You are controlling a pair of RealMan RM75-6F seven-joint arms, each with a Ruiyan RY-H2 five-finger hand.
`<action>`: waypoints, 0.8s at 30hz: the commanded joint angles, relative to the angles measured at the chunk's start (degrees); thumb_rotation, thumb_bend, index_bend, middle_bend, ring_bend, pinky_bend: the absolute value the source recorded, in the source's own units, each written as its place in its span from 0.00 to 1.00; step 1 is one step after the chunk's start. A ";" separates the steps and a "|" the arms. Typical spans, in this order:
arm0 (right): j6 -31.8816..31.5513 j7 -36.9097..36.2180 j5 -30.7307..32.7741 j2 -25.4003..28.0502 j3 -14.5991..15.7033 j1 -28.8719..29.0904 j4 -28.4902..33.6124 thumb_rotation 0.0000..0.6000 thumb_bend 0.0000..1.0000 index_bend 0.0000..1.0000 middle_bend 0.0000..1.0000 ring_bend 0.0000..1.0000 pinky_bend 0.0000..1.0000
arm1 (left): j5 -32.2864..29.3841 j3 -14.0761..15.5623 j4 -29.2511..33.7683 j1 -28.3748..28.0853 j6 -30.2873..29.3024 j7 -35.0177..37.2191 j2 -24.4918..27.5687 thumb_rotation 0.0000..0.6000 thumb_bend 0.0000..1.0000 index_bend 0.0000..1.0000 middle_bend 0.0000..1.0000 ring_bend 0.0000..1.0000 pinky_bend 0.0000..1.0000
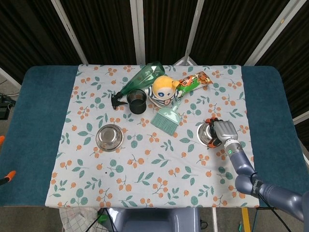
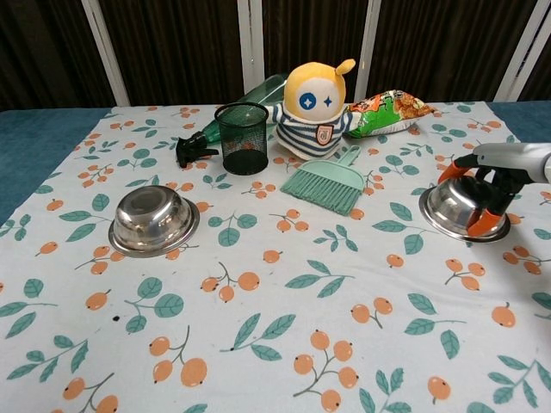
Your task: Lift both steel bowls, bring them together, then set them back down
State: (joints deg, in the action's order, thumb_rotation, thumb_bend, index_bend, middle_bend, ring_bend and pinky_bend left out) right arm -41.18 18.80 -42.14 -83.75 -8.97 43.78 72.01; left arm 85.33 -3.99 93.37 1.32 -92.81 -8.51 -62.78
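Dark curtains stood behind the floral cloth (image 2: 258,344). At right of the frame our right hand (image 2: 492,185) curled over the right steel bowl (image 2: 448,206), seemingly gripping its rim. We should secure this before lifting; the left steel bowl (image 2: 153,219) sat untouched at left.

A: Both views are bright and even; shadows under things are soft and short.

B: Yes. The steel bowl (image 2: 153,218) shows small glare, and the background behind stays dark. Focus is sharp.
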 commanded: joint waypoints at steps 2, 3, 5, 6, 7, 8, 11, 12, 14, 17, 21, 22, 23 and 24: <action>-0.87 -0.59 -0.48 -0.27 -0.07 -0.31 0.05 1.00 0.06 0.30 0.24 0.37 0.33 | 0.34 0.02 0.10 -0.05 -0.19 0.31 -0.04 1.00 0.16 0.14 0.00 0.00 0.01; -1.17 -0.72 -0.73 -0.26 -0.08 -0.41 0.09 1.00 0.06 0.30 0.24 0.37 0.33 | 0.52 0.03 0.12 -0.04 -0.34 0.44 -0.02 1.00 0.16 0.15 0.00 0.00 0.01; -2.03 -1.06 -1.47 -0.05 -0.18 -0.68 0.46 1.00 0.06 0.31 0.25 0.37 0.33 | 1.07 -0.06 0.07 -0.04 -0.90 0.75 0.00 1.00 0.16 0.16 0.01 0.00 0.04; -2.44 -1.19 -1.79 0.19 -0.24 -0.81 0.82 1.00 0.06 0.32 0.25 0.37 0.33 | 1.28 -0.11 0.01 -0.04 -1.13 0.85 0.02 1.00 0.16 0.17 0.02 0.00 0.05; -2.77 -1.35 -2.07 0.52 -0.32 -0.95 1.29 1.00 0.06 0.32 0.26 0.37 0.33 | 1.44 -0.13 -0.02 -0.06 -1.26 0.98 0.04 1.00 0.16 0.17 0.03 0.00 0.07; -3.19 -1.67 -2.50 1.17 -0.44 -1.19 2.20 1.00 0.06 0.32 0.26 0.37 0.33 | 1.56 -0.15 0.11 -0.16 -1.17 1.27 0.15 1.00 0.16 0.18 0.04 0.00 0.08; -4.40 -2.07 -3.61 3.09 -0.64 -1.78 4.72 1.00 0.06 0.32 0.26 0.38 0.33 | 1.58 -0.46 1.23 -1.01 -0.05 1.56 0.97 1.00 0.16 0.20 0.05 0.00 0.10; -5.05 -2.24 -4.09 3.91 -0.75 -2.07 5.83 1.00 0.06 0.32 0.26 0.38 0.33 | 1.41 -0.69 1.88 -1.55 0.73 1.36 1.48 1.00 0.16 0.20 0.05 0.00 0.10; -6.42 -2.71 -5.05 5.96 -0.95 -2.83 8.62 1.00 0.06 0.32 0.26 0.38 0.33 | -0.12 -1.40 4.28 -3.10 3.67 0.27 3.16 1.00 0.16 0.20 0.02 0.00 0.10; -8.18 -3.11 -6.23 8.94 -1.12 -3.89 12.40 1.00 0.06 0.32 0.26 0.37 0.33 | -3.00 -2.69 8.48 -6.20 9.30 -1.64 5.99 1.00 0.16 0.20 0.00 0.00 0.10; -10.12 -3.48 -7.51 12.61 -1.23 -5.17 16.45 1.00 0.06 0.32 0.26 0.38 0.33 | -8.30 -4.98 12.21 -11.16 17.13 -5.41 8.12 1.00 0.14 0.19 0.00 0.00 0.08; -10.48 -3.69 -7.75 13.35 -1.29 -5.46 17.21 1.00 0.06 0.32 0.26 0.38 0.33 | -9.64 -5.45 12.77 -12.29 18.86 -6.14 8.20 1.00 0.13 0.19 0.00 0.00 0.08; -10.79 -3.93 -7.96 14.08 -1.35 -5.75 17.93 1.00 0.06 0.32 0.26 0.38 0.33 | -11.08 -5.88 13.32 -13.43 20.65 -6.78 8.20 1.00 0.13 0.19 0.00 0.00 0.07; -11.21 -4.31 -8.30 15.13 -1.43 -6.17 18.91 1.00 0.07 0.32 0.26 0.38 0.33 | -13.19 -6.52 13.92 -15.12 23.16 -7.62 8.07 1.00 0.13 0.19 0.00 0.00 0.07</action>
State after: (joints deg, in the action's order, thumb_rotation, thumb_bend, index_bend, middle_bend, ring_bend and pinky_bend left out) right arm -51.48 15.11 -49.70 -69.97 -10.21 38.43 89.59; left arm 76.89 -8.43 104.60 -9.61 -75.01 -13.24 -55.79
